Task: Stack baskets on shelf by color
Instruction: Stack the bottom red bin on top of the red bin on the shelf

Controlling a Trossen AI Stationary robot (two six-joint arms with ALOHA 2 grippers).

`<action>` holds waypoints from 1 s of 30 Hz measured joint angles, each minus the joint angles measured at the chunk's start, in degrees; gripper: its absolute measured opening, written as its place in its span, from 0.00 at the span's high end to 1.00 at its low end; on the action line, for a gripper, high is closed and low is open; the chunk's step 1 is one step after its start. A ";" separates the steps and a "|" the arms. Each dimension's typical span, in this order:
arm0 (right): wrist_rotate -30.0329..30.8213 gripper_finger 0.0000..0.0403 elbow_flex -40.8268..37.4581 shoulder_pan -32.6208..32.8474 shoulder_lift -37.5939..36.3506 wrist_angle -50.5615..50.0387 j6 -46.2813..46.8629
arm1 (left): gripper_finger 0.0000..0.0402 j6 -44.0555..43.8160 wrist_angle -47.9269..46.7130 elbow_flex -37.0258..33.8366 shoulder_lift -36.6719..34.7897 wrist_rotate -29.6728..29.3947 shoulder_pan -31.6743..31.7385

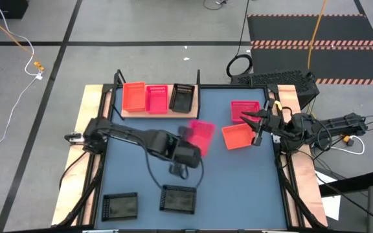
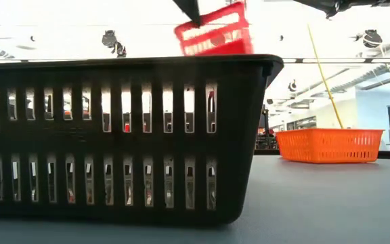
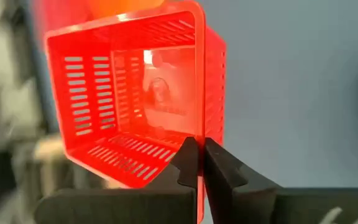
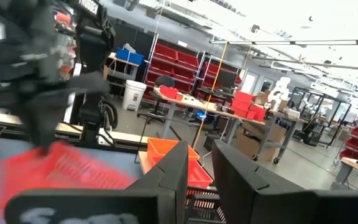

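From above, the shelf [image 1: 157,111] at the table's far edge carries three baskets side by side: an orange-red basket [image 1: 134,96], a pink one [image 1: 156,98] and a black one [image 1: 181,97]. The left gripper [image 1: 191,144] sits mid-table, its fingers pinched on the wall of a pink basket [image 1: 201,136] that extends beyond the fingertips, blurred and tilted. The right gripper [image 1: 259,127] hovers at the table's right side with its fingers apart and nothing between them; a loose orange basket [image 1: 236,136] lies just past its fingertips and another pink basket [image 1: 243,110] lies beside it. Two black baskets [image 1: 120,205] [image 1: 178,199] wait at the near edge, well behind both grippers.

At table height, one black basket [image 2: 124,135] fills the foreground; the carried pink basket [image 2: 215,30] hangs clear of the table above it, and the orange one [image 2: 329,145] rests on the surface farther back.

The left wrist camera shows the fingers [image 3: 188,163] nearly closed on the basket's thin wall [image 3: 201,93], the open tray facing the camera.

The right wrist camera shows its own fingers [image 4: 173,165] parted and empty, the shelf's orange-red basket [image 4: 166,152] well beyond them.

My judgement: one basket of each colour is placed, one pink is in transit, and four are left on the table, so the task is roughly a third done
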 joint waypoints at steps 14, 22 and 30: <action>0.00 0.84 0.00 0.00 0.04 0.40 0.61 | 0.97 -17.68 -17.63 -6.24 -13.64 -17.10 10.36; 0.00 0.84 0.00 0.00 0.15 -0.02 0.69 | 0.97 -9.05 -6.50 -24.12 -20.32 -14.52 22.53; 0.00 0.84 0.00 0.00 0.15 -0.05 0.72 | 0.98 7.36 5.58 -36.82 -21.51 -7.87 31.24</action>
